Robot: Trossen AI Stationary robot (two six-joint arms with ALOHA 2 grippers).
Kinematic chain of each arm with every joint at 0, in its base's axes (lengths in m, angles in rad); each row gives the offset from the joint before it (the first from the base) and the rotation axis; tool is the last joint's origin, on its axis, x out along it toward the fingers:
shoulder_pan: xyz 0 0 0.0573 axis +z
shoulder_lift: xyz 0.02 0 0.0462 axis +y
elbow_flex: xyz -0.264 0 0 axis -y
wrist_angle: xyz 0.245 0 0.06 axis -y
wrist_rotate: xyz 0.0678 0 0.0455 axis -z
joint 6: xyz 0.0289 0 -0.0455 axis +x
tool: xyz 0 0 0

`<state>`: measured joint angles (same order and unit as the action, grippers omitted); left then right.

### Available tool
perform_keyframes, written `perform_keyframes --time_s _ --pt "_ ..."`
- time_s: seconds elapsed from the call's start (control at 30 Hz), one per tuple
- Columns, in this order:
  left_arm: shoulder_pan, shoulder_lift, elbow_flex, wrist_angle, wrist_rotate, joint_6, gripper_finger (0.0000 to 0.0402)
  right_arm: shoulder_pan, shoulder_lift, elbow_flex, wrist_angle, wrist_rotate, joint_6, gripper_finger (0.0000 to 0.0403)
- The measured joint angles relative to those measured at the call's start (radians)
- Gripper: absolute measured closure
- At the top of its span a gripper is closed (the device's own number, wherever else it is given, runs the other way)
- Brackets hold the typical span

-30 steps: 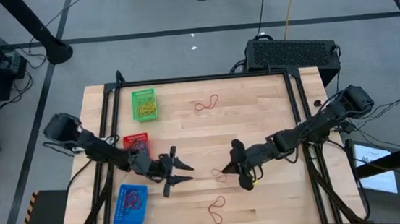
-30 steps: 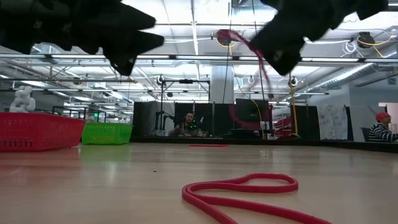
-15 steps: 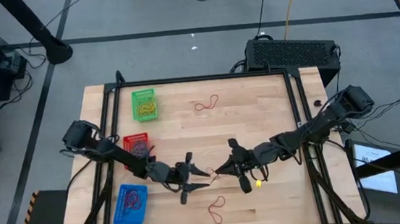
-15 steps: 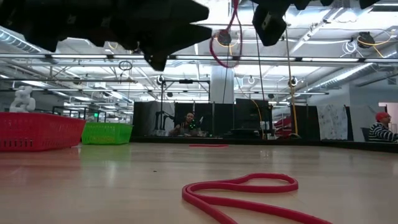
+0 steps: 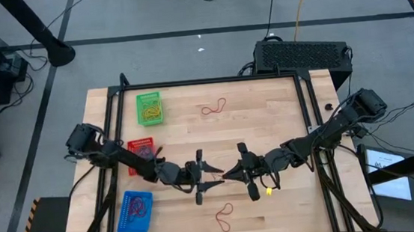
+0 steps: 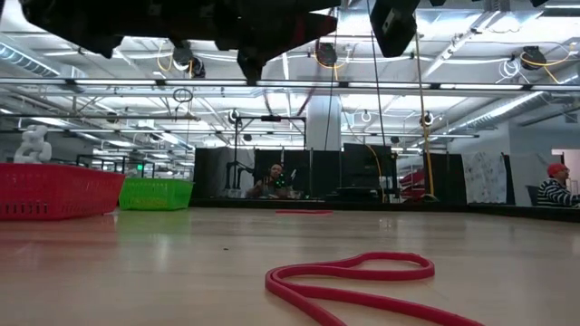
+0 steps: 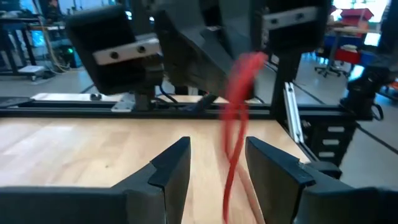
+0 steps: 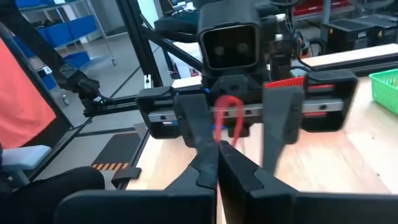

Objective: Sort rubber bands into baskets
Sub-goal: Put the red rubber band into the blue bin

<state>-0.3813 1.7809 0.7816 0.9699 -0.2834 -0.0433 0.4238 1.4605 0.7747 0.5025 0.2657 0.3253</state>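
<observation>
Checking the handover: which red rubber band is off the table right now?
The red rubber band pinched in the right gripper, hanging between the open fingers of the left gripper. The other loose red bands lie flat on the table.

High view looks straight down; low view skims the tabletop [image 6: 136, 263]; both wrist cameras face each other closely, seemingly sharing the red band [image 7: 239, 112] between the jaws.
</observation>
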Motion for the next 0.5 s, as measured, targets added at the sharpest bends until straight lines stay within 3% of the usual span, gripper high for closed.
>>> perform_keyframes --time_s 0.3,0.4,0.5 --pt "0.022 0.0 0.012 -0.004 0.045 0.001 0.0251 -0.001 0.0 0.0 0.003 0.0 -0.017 0.0402" --pt "0.019 0.0 0.012 -0.01 0.047 0.005 0.0296 -0.001 0.0 0.0 0.003 -0.001 -0.024 0.0402" --pt "0.019 0.0 0.012 -0.002 0.047 0.0 0.037 -0.001 0.0 0.0 0.003 -0.001 -0.028 0.0403"
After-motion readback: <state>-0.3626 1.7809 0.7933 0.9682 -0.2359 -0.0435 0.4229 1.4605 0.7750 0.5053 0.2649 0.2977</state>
